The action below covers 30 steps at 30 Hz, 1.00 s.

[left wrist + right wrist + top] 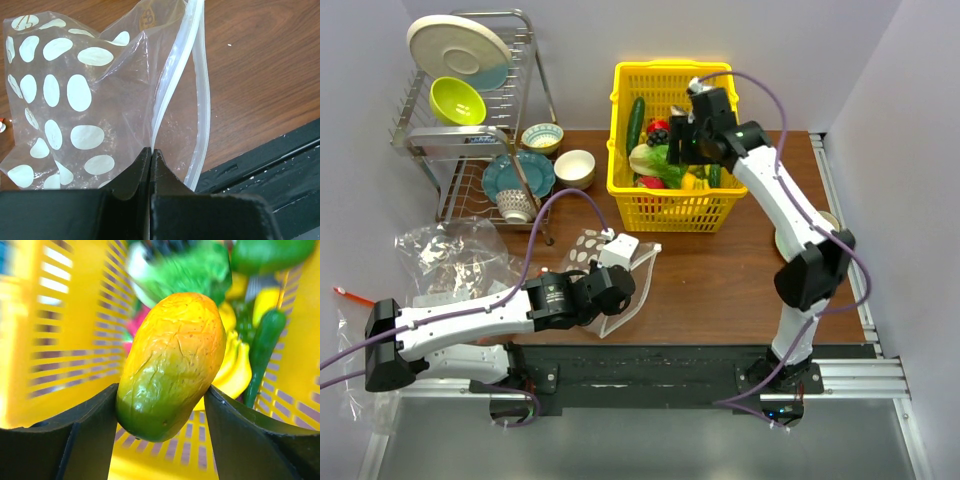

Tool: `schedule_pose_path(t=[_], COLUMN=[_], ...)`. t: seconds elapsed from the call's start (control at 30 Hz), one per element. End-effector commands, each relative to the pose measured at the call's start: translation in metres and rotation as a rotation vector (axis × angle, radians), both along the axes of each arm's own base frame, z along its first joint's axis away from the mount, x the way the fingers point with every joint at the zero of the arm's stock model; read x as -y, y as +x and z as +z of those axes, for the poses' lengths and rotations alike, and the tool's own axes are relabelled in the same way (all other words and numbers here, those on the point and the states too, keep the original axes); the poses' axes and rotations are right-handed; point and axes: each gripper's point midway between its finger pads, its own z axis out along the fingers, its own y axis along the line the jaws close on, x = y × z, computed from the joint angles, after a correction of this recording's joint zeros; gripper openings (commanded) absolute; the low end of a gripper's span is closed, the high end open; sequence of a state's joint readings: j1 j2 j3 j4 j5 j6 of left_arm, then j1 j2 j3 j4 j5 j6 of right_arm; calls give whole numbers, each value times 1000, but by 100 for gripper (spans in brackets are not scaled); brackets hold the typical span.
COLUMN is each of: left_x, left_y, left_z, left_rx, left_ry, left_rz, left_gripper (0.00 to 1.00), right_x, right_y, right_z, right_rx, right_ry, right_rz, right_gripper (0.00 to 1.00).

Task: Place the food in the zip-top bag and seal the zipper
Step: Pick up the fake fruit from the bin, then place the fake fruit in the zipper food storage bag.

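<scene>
Both grip: left pincer (151, 152) pins the zip-top bag (75, 95) mouth, so right pincer (161, 390) should lift its clasped mango (172, 360) straight from the basket (65, 340).

Zip-top bag (75, 100) is showing clear plastic printed with rows of white dots. Toy fruit (172, 365) is grading from yellow-orange into green. Basket (670, 212) is presenting yellow; table (720, 290) is presenting brown wood grain.

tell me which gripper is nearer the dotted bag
Left. The left gripper is pinched on the edge of the bag; the right gripper is far off in the basket, gripping a mango.
</scene>
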State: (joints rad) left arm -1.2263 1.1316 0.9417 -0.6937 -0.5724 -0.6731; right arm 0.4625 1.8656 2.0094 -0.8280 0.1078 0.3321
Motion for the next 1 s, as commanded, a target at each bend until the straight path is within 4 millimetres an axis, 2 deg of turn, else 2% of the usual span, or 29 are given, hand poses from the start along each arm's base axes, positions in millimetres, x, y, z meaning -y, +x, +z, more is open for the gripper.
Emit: schedule_pose_path(t=[0.0,0.07,0.1,0.13,0.2,0.23,0.3,0.37,0.47,0.5,0.53,0.57,0.6,0.67,0.7,0.77,0.8,0.87,0.97], left_x=[1,1,1,1,2,2,3,4,6,6,8,9,9,11,13,17,19,23,29], left_y=[6,6,6,6,6,6,6,6,6,6,6,6,7,7,7,8,8,9,9], left_z=[23,24,24,26,28,29,32,34,36,36,37,37,37,39,39,40,40,43,47], left_rx=[34,33,33,34,36,35,35,32,28,26,23,22,20,18,17,16,13,11,5], left_ry=[-62,-65,-67,-70,-74,-76,-80,-79,-81,-80,-84,-83,-85,-90,-90,-92,-93,-98,-116], left_rz=[46,48,49,49,49,50,50,48,46,46,48,49,50,52,51,50,47,44,39], left_gripper=[0,0,0,0,0,0,0,0,0,0,0,0,0,0,0,0,0,0,0], right_x=[-3,-10,-9,-18,-20,-27,-28,-32,-33,-33,-32,-32,-36,-38,-39,-42,-43,-48,-51], right_y=[-20,-34,-48,-59,-85,-99,-129,-151,-191,-201,-213,-221,-232,-252,-259,-276,-278,-289,-294], right_z=[75,80,89,97,104,114,114,115,105,86,93,87,71,66,48,41,27,20,2], right_rx=[151,148,159,167,167,181,163,151,107,53,68,49,3,-27,-64,-72,-83,-103,-133], right_ry=[106,154,181,234,297,353,416,483,562,576,613,635,661,706,712,723,724,742,730], right_rz=[81,133,157,218,263,329,379,439,516,526,544,558,594,622,629,657,651,666,654], right_gripper=[61,60,60,60,59,59,59,59,57,57,57,57,57,57,57,57,58,58,58])
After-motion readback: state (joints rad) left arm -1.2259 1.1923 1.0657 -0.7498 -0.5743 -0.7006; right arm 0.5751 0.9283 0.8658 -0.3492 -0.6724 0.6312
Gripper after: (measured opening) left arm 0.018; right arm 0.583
